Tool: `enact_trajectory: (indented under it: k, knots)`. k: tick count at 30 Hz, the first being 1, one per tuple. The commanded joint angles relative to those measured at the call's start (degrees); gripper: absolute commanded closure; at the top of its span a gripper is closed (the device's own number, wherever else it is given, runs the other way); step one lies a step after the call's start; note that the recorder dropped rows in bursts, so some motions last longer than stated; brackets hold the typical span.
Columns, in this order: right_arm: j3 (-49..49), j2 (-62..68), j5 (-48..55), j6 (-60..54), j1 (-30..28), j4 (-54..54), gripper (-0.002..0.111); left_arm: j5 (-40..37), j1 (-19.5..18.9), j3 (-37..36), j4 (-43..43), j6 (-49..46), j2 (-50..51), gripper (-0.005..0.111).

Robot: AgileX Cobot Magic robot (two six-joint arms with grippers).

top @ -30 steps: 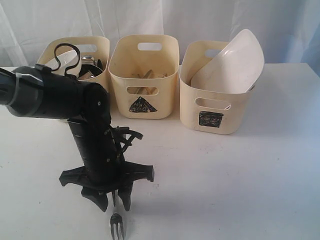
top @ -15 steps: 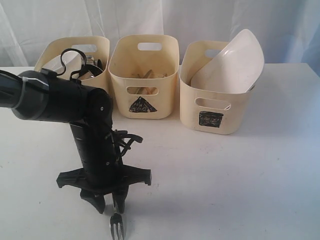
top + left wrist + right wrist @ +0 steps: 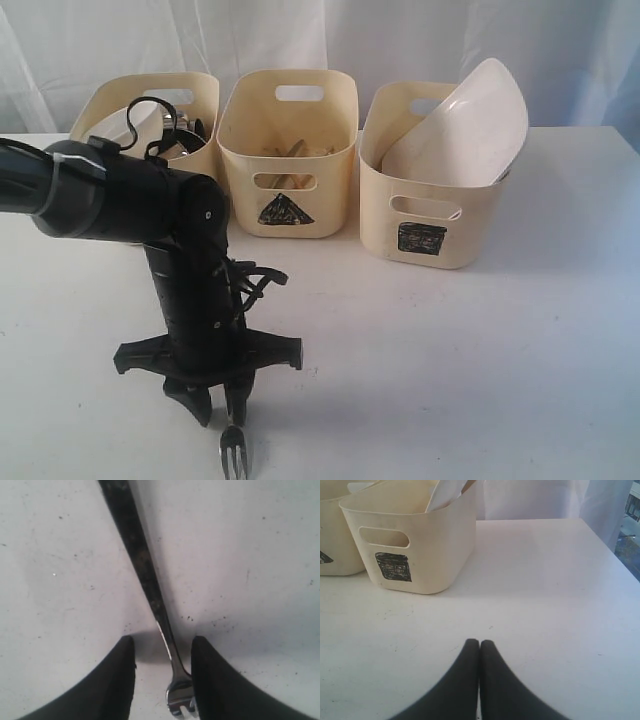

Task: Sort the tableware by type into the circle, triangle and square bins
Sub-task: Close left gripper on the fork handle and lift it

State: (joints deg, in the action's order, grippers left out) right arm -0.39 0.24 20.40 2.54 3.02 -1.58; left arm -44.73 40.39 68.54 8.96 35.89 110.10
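Fork (image 3: 233,447) handle behind left tool (image 3: 222,416), tines at frame edge.

Across the upper frame, on the tabletop (image 3: 480,380), stand the leftmost bin (image 3: 195,100), the triangle bin (image 3: 290,150) at centre and the square bin (image 3: 430,205) to its right, holding a plate (image 3: 470,125). At lower left, the fork (image 3: 234,452) lies between the left tool's (image 3: 222,415) fingers.

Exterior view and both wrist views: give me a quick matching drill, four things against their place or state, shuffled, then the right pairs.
1 fork
2 white square plate
3 wooden chopsticks
4 right pincer

A inside the triangle bin
B shut, holding nothing
C lying on the table, straddled by the left pincer
D leaning in the square bin

Pairs: 1-C, 2-D, 3-A, 4-B
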Motion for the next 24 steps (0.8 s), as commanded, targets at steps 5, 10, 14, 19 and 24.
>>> enact_trajectory:
  k: [5, 10, 14, 19, 24]
  knots:
    - [0.39, -0.24, -0.35, 0.23, -0.24, -0.11, 0.108, -2.31, 0.29, -1.25, -0.11, -2.28, 2.22, 0.095]
    - [0.39, -0.24, -0.35, 0.23, -0.24, -0.11, 0.108, -2.19, 0.29, -1.25, -0.11, -3.62, 2.22, 0.107]
    - [0.39, -0.24, -0.35, 0.23, -0.24, -0.11, 0.108, -1.82, 0.29, -1.13, -0.11, -5.15, 1.87, 0.107]
    - [0.39, -0.24, -0.35, 0.23, -0.24, -0.11, 0.108, -0.86, 0.29, -1.13, -1.06, -6.84, -0.67, 0.107]
    - [0.39, -0.24, -0.35, 0.23, -0.24, -0.11, 0.108, 0.63, 0.29, -1.13, -2.05, -7.75, -4.43, 0.107]
